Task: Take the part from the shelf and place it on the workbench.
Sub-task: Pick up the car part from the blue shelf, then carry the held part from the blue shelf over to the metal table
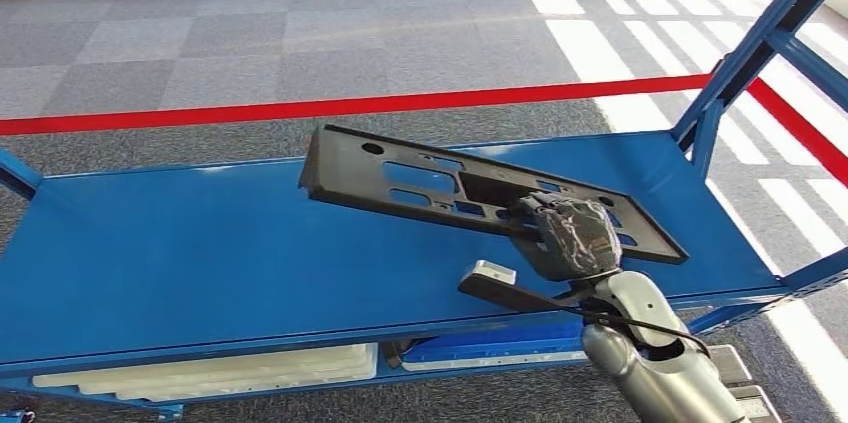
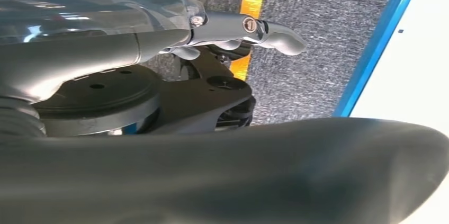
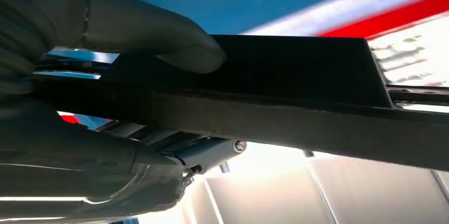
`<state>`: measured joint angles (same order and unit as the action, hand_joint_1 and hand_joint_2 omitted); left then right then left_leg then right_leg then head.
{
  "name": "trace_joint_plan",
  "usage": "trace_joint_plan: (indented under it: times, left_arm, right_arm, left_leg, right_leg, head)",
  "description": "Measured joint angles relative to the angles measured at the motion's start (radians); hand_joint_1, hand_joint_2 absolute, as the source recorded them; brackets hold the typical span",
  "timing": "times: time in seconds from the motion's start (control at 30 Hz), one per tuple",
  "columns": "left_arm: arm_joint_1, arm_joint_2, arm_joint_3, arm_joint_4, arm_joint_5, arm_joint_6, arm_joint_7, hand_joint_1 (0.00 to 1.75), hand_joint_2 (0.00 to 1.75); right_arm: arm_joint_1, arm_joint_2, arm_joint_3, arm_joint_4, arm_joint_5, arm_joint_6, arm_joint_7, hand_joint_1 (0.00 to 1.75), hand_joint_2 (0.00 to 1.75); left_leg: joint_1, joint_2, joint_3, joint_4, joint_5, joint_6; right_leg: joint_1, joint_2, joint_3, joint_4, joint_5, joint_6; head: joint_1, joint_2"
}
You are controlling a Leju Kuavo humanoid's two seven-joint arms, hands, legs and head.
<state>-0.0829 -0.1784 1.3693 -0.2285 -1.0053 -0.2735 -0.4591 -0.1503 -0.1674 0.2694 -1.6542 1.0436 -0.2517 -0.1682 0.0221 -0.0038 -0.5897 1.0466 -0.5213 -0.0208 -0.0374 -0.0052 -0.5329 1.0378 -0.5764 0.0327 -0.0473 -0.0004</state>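
A flat, dark plastic part (image 1: 450,188), long and rectangular with several cut-out slots and holes, is held above a smooth blue metal shelf (image 1: 180,263). Its long axis runs from the far left toward the near right, and it tilts so its far-left end sits higher. The robot's right hand (image 1: 570,235), wrapped in a dark glossy covering on a silver arm, grips the part near its right end. The right wrist view shows this up close: the thumb presses on one face and dark fingers (image 3: 159,30) press on the other, clamping the part's thin edge. The left wrist view shows the left hand (image 2: 249,30) over grey carpet; whether its fingers are apart cannot be told. Behind the shelf a red line (image 1: 300,108) crosses grey carpet tiles.
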Motion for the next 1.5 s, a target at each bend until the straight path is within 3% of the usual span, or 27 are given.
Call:
trace_joint_plan:
  times: [0.1, 0.37, 0.7, 0.97, 1.13, 1.2, 1.27, 1.37, 1.4, 1.43, 1.5]
  left_arm:
    - [0.000, 0.000, -0.004, 0.000, -0.008, -0.001, 0.006, 0.00, 0.00]
    - [0.000, 0.000, -0.012, 0.000, -0.017, -0.006, 0.012, 0.00, 0.00]
    - [0.002, 0.000, -0.012, 0.000, 0.008, -0.001, 0.021, 0.00, 0.00]
    - [0.002, 0.000, 0.004, 0.000, 0.040, 0.002, 0.037, 0.00, 0.00]
    - [0.002, 0.001, 0.014, 0.000, 0.048, 0.012, 0.048, 0.00, 0.00]
    - [0.001, 0.001, 0.018, 0.000, 0.055, 0.013, 0.054, 0.00, 0.00]
    - [-0.001, 0.001, 0.023, 0.000, 0.061, 0.013, 0.059, 0.00, 0.00]
    - [-0.001, 0.000, 0.032, 0.000, 0.070, 0.015, 0.072, 0.00, 0.00]
    - [0.000, 0.000, 0.035, 0.000, 0.072, 0.015, 0.075, 0.00, 0.00]
    - [0.001, -0.001, 0.037, 0.000, 0.075, 0.014, 0.079, 0.00, 0.00]
    - [0.001, -0.002, 0.042, 0.000, 0.079, 0.014, 0.086, 0.00, 0.00]
  right_arm:
    - [-0.033, 0.015, -0.029, -0.082, -0.167, 0.030, -0.081, 1.75, 1.75]
    - [-0.092, 0.085, -0.094, -0.259, -0.520, 0.163, -0.197, 1.75, 1.75]
    - [-0.049, 0.141, -0.096, -0.340, -0.898, 0.388, -0.277, 1.75, 1.75]
    - [0.007, 0.146, -0.075, -0.342, -0.971, 0.452, -0.316, 1.75, 1.75]
    - [0.030, 0.151, -0.067, -0.342, -0.975, 0.466, -0.322, 1.75, 1.75]
    - [0.034, 0.151, -0.066, -0.342, -0.978, 0.474, -0.322, 1.75, 1.75]
    - [0.040, 0.151, -0.064, -0.341, -0.984, 0.481, -0.322, 1.75, 1.75]
    - [0.052, 0.145, -0.063, -0.335, -0.993, 0.493, -0.320, 1.75, 1.75]
    - [0.058, 0.142, -0.063, -0.332, -0.995, 0.497, -0.319, 1.75, 1.75]
    - [0.062, 0.139, -0.063, -0.328, -0.997, 0.500, -0.319, 1.75, 1.75]
    - [0.067, 0.135, -0.062, -0.323, -1.003, 0.506, -0.318, 1.75, 1.75]
  left_leg:
    - [0.000, 0.000, 0.000, 0.000, 0.000, 0.000]
    - [0.000, 0.000, 0.000, 0.000, 0.000, 0.000]
    - [0.000, 0.000, -0.001, 0.000, 0.000, 0.000]
    - [-0.001, 0.000, -0.001, 0.002, -0.001, 0.001]
    - [-0.007, 0.000, -0.004, 0.009, -0.005, 0.019]
    - [-0.009, 0.002, 0.002, -0.006, 0.006, 0.035]
    - [-0.007, 0.005, 0.010, -0.030, 0.022, 0.053]
    - [-0.008, 0.007, 0.010, -0.038, 0.029, 0.061]
    - [-0.009, 0.007, 0.009, -0.038, 0.029, 0.061]
    - [-0.010, 0.007, 0.009, -0.037, 0.029, 0.060]
    - [-0.007, 0.007, 0.007, -0.029, 0.027, 0.056]
  right_leg:
    - [0.000, 0.000, 0.000, 0.000, 0.000, 0.000]
    - [0.000, 0.000, -0.001, 0.000, 0.000, 0.000]
    - [0.000, 0.000, -0.001, 0.000, 0.000, 0.000]
    - [-0.002, 0.000, -0.001, -0.001, 0.000, 0.001]
    - [-0.011, -0.002, 0.001, -0.006, 0.004, 0.015]
    - [-0.012, -0.001, 0.006, -0.012, 0.005, 0.025]
    - [-0.011, 0.000, -0.003, 0.018, -0.028, 0.025]
    - [-0.009, 0.003, -0.075, 0.191, -0.123, 0.022]
    - [-0.009, 0.003, -0.092, 0.234, -0.134, 0.025]
    - [-0.009, 0.003, -0.092, 0.241, -0.122, 0.028]
    - [-0.011, 0.003, -0.042, 0.144, -0.054, 0.035]
  head:
    - [0.000, 0.000]
    - [0.000, 0.000]
    - [0.000, 0.000]
    - [0.000, 0.000]
    - [0.000, 0.000]
    - [0.000, 0.000]
    - [0.000, 0.000]
    - [0.000, 0.000]
    - [0.000, 0.000]
    - [0.000, 0.000]
    - [0.000, 0.000]
